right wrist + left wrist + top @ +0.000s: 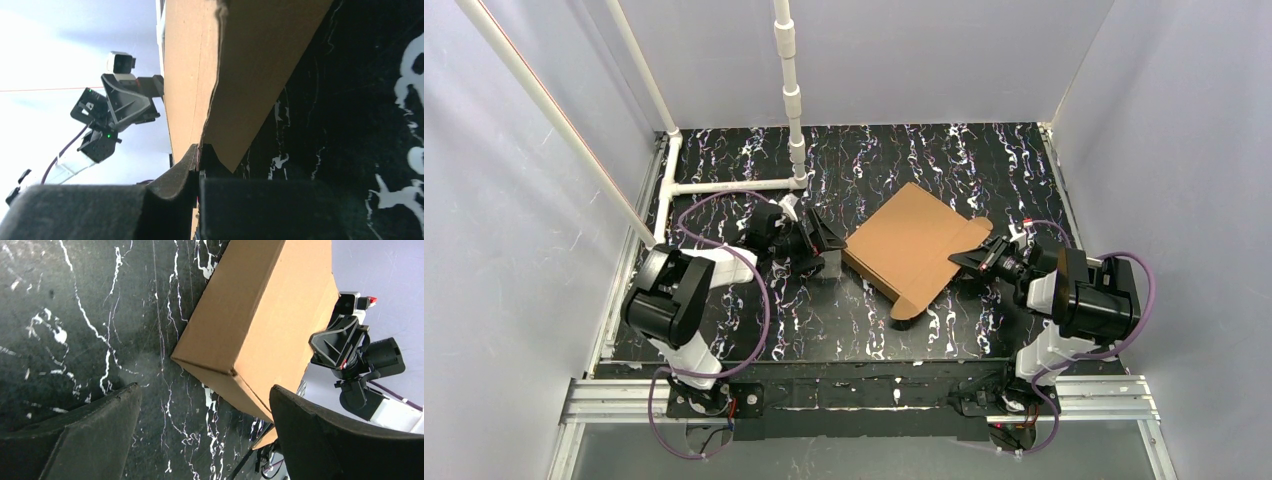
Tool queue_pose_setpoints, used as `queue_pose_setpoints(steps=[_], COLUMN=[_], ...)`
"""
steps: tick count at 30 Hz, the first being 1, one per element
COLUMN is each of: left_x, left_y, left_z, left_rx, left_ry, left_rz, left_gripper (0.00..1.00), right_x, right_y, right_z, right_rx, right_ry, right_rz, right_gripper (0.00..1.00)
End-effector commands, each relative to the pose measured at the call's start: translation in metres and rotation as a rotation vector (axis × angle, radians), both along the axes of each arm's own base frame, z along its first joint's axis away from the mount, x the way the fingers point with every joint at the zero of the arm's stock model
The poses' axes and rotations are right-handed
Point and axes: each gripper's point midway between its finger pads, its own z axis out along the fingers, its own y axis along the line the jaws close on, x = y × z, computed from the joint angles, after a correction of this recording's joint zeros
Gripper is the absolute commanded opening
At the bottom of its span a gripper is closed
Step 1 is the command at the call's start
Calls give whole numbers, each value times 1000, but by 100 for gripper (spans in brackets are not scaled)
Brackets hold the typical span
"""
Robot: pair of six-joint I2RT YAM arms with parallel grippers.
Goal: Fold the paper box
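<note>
**Left.** Your left gripper (828, 243) sits low over the black marbled table (824, 320) with its jaws spread wide. In the left wrist view its fingers (90, 435) frame one corner of the paper box (909, 245), with bare table between them and nothing touched.

**Centre.** The paper box lies mid-table, turned diagonally, its broad brown panel uppermost. The left wrist view shows a shallow side wall beneath that panel. A rounded tab juts toward the near edge, and a flap reaches out to the right.

**Right.** Your right gripper (980, 257) has its jaws pressed together on the thin edge of that right-hand flap. In the right wrist view the pads (170, 180) meet on the cardboard's edge, and the panel rises above them.

**Handling.** Judge the box light, stiff across its panels and yielding only along its scored creases. It will probably slide on the smooth table when pushed from one side, so brace it from the other. Raw edges crush and the corrugation kinks if you pinch hard or bend away from a crease. Take hold at flap edges or corners, close to a fold line. The middle of a panel gives the jaws nothing to close on.

**Markings.** The cardboard is plain, with no print, label or tape showing. The small red marks on the gripper mounts are too small to read.
</note>
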Motion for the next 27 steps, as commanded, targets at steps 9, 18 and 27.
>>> queue_pose_setpoints(steps=[9, 18, 27], left_x=[19, 11, 3], left_y=[-26, -36, -52], left_z=[10, 17, 34], left_rx=[-79, -145, -263], left_ry=[-57, -89, -112], left_rz=[-145, -234, -310], left_gripper=[98, 98, 98], right_x=[-10, -9, -8], right_y=[-23, -24, -24], right_z=[-46, -49, -50], right_rx=[-52, -39, -29], right_ry=[106, 125, 132], right_rz=[59, 72, 78], right_gripper=[1, 1, 1])
